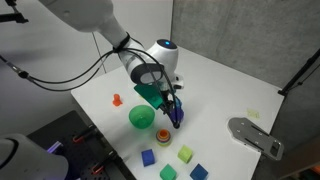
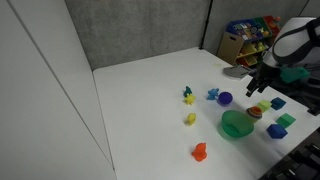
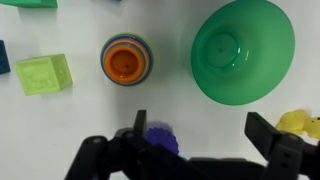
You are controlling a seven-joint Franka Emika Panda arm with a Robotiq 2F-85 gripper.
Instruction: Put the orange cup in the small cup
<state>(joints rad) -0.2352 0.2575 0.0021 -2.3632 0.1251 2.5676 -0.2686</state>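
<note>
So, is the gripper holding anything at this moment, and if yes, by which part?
Nothing is held. The gripper is open; the purple toy lies on the table well below the fingers, not clamped.

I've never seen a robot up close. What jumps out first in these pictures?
The big green bowl on the white table catches the eye first. The gripper hangs open above the toys, a purple toy on the table far below. Beside the bowl sits a small cup, orange inside, with a pale green block next to it.
</note>
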